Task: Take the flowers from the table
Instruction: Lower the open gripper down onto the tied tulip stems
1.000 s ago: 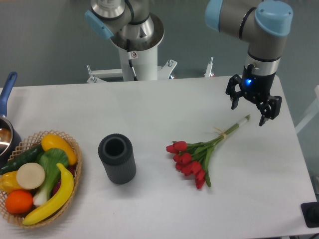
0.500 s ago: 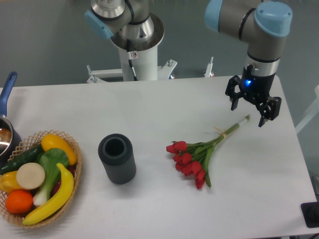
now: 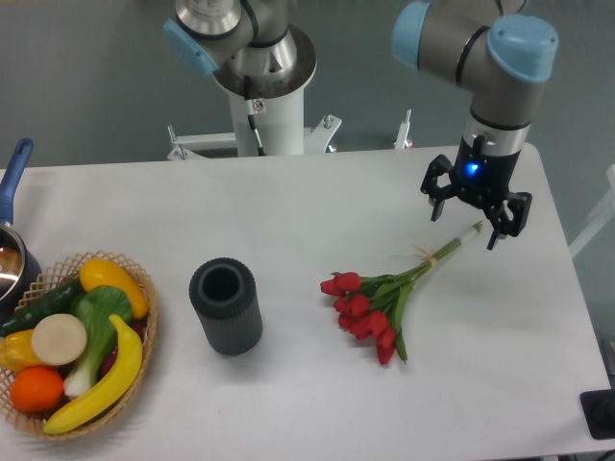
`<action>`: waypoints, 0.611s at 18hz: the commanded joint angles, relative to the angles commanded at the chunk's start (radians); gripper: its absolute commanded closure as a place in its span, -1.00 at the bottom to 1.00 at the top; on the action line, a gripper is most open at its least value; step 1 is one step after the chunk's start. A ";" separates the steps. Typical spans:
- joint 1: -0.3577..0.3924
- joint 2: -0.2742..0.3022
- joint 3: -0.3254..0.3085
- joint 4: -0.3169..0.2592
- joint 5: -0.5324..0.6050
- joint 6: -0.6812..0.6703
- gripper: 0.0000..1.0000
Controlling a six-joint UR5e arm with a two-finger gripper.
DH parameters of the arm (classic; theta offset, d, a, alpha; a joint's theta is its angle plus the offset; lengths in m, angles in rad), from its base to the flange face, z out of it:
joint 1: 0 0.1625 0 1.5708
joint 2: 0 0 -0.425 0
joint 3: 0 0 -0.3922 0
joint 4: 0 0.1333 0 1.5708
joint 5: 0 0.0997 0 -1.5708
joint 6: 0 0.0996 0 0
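The flowers point(image 3: 384, 297), a bunch of red tulips with green leaves and pale tied stems, lie flat on the white table point(image 3: 288, 211) right of centre, stems pointing up-right. My gripper point(image 3: 465, 225) hangs open well above the stem tips, its black fingers point(image 3: 432, 200) spread on either side and holding nothing.
A dark grey ribbed cylinder point(image 3: 226, 305) stands upright left of the flowers. A wicker basket point(image 3: 144, 288) of fruit and vegetables sits at the front left, with a blue-handled pot point(image 3: 12, 240) behind it. The arm's white base point(image 3: 269, 115) is at the back.
The gripper has shifted slightly left and a little toward the stem end, still open. The flowers have not moved.
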 joint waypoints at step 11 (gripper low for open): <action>-0.025 -0.138 0.003 -0.070 0.032 0.078 -0.98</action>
